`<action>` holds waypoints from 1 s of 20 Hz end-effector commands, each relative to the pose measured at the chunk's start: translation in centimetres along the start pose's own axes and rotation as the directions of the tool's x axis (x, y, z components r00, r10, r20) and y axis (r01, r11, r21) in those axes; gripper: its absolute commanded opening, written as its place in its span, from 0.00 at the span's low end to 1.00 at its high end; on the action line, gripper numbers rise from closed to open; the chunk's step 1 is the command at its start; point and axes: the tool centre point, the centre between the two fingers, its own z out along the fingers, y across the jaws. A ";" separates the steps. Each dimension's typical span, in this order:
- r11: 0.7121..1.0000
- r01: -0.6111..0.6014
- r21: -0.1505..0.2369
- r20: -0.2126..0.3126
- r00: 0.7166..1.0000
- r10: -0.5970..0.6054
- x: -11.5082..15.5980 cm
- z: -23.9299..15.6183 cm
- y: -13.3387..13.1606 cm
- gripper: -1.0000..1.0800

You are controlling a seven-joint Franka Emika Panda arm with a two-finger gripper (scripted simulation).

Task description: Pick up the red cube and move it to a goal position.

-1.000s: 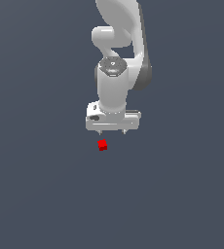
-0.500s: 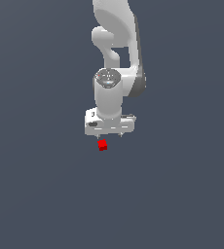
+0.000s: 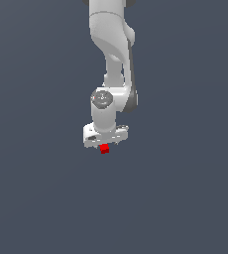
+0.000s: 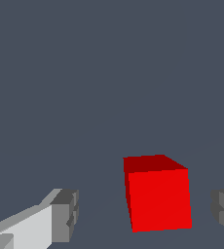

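Note:
The red cube (image 3: pixel 104 148) is a tiny bright red block on the dark grey floor. In the exterior view it sits just under the white gripper (image 3: pixel 105 144), whose fingers are hidden behind the hand. In the wrist view the red cube (image 4: pixel 157 192) stands between the two grey fingertips (image 4: pixel 65 215), nearer to one of them, with a gap on both sides. The gripper (image 4: pixel 145 211) is open and touches nothing.
The floor (image 3: pixel 185 198) is a plain dark grey surface. The white arm (image 3: pixel 112 54) rises above the gripper towards the top of the exterior view. No other objects show.
The arm has lowered the gripper down over the cube; the gap between hand and cube has closed. The cube has not moved.

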 end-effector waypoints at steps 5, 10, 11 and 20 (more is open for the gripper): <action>0.998 0.060 0.001 -0.001 0.998 -0.060 -0.5 3.0 1.0 0.96; 0.997 0.072 0.001 0.000 0.997 -0.072 -0.5 3.7 1.2 0.96; 0.997 0.072 0.001 0.000 0.997 -0.072 -0.5 3.7 1.2 0.00; 0.997 0.072 0.001 0.000 0.997 -0.072 -0.5 3.7 1.2 0.00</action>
